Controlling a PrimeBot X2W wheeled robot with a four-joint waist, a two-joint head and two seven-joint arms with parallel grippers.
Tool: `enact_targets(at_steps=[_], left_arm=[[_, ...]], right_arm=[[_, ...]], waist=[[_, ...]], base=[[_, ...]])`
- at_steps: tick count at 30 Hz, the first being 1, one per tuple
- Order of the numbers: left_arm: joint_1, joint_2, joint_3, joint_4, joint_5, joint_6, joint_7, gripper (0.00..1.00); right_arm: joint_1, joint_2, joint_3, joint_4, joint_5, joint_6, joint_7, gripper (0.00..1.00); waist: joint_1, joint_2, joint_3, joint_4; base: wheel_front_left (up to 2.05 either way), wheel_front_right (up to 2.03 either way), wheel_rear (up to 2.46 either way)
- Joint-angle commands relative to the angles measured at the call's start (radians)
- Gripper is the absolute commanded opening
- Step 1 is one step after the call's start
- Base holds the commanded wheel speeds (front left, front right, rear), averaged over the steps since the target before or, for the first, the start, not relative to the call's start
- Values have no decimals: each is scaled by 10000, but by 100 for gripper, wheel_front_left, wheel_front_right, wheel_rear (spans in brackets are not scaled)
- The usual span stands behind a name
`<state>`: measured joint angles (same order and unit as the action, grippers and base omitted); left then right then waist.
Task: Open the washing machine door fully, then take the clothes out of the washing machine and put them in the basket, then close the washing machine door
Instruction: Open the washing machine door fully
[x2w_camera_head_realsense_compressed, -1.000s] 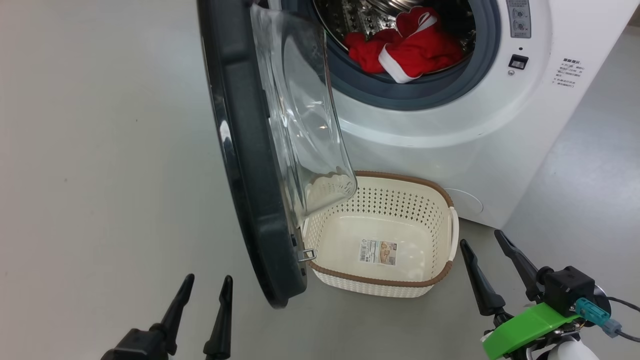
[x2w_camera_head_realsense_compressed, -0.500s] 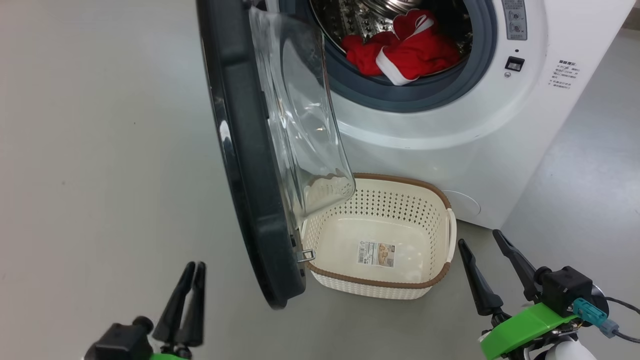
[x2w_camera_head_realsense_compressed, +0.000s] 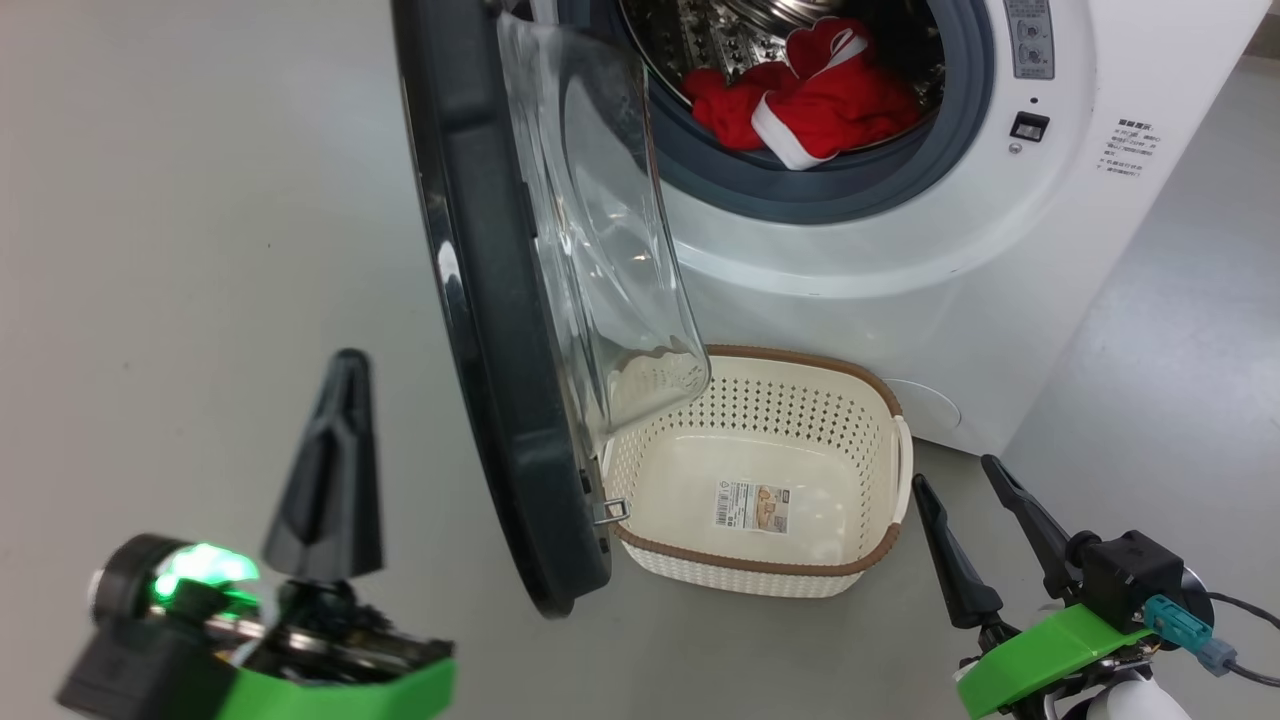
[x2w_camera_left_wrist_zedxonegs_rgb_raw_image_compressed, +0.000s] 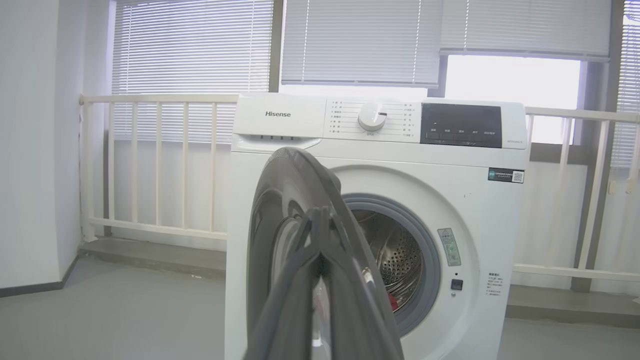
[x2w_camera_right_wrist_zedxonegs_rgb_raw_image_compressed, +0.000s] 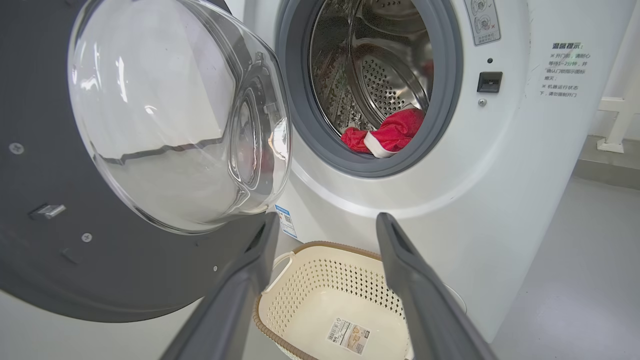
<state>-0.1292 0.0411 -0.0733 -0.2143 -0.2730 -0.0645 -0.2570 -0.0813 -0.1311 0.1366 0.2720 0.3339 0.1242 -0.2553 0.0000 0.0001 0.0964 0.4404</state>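
**Inside the washing machine (x2w_camera_head_realsense_compressed: 900, 260), the clothes (x2w_camera_head_realsense_compressed: 815, 100) lie at the front of the drum (x2w_camera_head_realsense_compressed: 700, 40)**

Low on the drum's front edge, the red garment with white trim rests against the grey rubber ring (x2w_camera_head_realsense_compressed: 800, 195). The washing machine door (x2w_camera_head_realsense_compressed: 480, 300) stands swung out on the machine's left, nearly edge-on in the head view. Its clear glass bowl (x2w_camera_head_realsense_compressed: 600, 250) overlaps the left corner of the basket (x2w_camera_head_realsense_compressed: 800, 358), which sits on the grey floor (x2w_camera_head_realsense_compressed: 200, 200) just before the machine. The left gripper (x2w_camera_head_realsense_compressed: 348, 362) points up at the lower left, fingers pressed together on nothing, near the door's black outer face but apart from it. The right gripper (x2w_camera_head_realsense_compressed: 955, 472) sits just beside the basket's right end, fingers spread wide, holding nothing.
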Motion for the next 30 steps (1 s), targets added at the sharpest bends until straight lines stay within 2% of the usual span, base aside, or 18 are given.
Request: enact_targets(at_steps=[1,7,10,16,21,30], left_arm=[[-344,91,-83,-595,143,87,-48,0],[-238,91,-1982,-961,190,49,-48,0],[-66,91,-2918,-388,-2,-66,-48,0],[74,91,-3906,811,-523,-135,-48,0],[-37,91,-4009,1956,-1209,37,-48,0],[-378,91,-3207,3475,-2013,282,-48,0]], right_arm=[[-76,-87,146,-275,-72,65,-64,100],[-95,-83,164,-294,-83,65,-64,100],[-90,-72,174,-289,-95,65,-64,100],[-89,-64,246,-283,-89,65,-65,100],[-115,-68,277,-272,-81,65,-65,100],[-108,-58,267,-298,-98,65,-65,100]], waist=[[0,-1,3,-22],[0,-1,-5,-96],[0,-1,-29,-127],[0,-1,-49,-193],[0,-1,-33,-249],[0,-1,-70,-327]], base=[[0,0,0],[0,0,0],[0,0,0],[0,0,0],[0,0,0],[0,0,0]])
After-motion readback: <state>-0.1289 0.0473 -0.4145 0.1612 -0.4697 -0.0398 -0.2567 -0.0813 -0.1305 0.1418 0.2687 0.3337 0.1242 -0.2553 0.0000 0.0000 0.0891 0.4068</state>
